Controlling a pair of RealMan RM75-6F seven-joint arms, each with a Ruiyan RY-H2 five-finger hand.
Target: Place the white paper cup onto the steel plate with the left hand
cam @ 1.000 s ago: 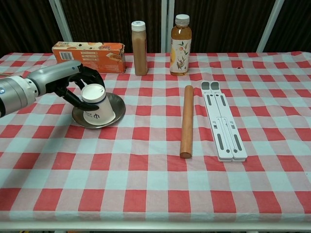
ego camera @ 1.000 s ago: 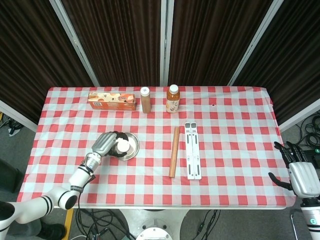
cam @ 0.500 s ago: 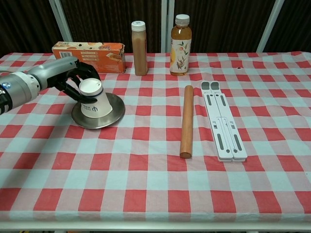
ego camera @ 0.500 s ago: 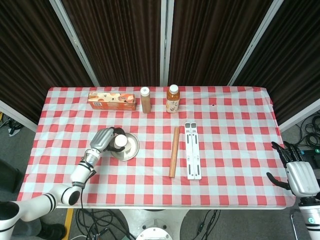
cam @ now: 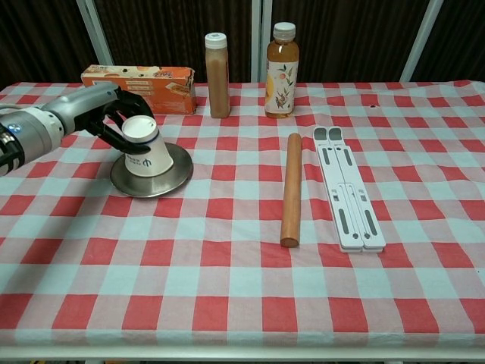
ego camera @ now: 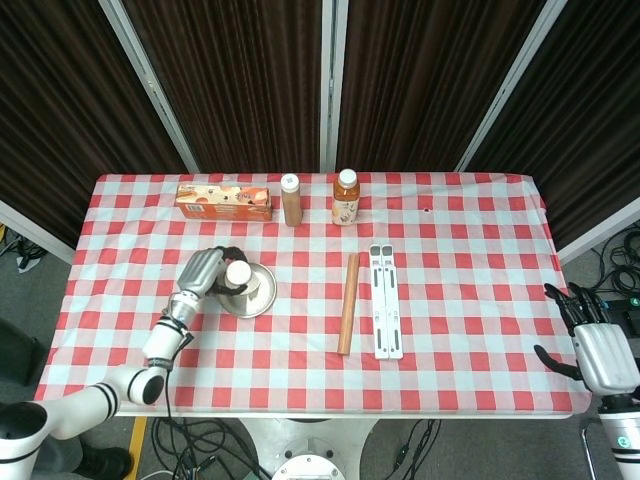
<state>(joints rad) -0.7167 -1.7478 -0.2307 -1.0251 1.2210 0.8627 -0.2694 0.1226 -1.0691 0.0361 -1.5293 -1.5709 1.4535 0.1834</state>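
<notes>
**Cup on plate, left hand at its top**

The white paper cup (cam: 145, 152) stands upside down, slightly tilted, on the steel plate (cam: 176, 168), on the left part of the checked worktop (cam: 242, 250). The left hand (cam: 98, 114) has its dark fingers (cam: 121, 140) wrapped around the cup's upper end, holding it. The right hand (ego camera: 603, 350) hangs off the worktop's right edge, fingers spread, holding nothing. A wooden rod (cam: 292, 188) and a white folding stand (cam: 347, 199) lie side by side, apart, right of the plate.
</notes>
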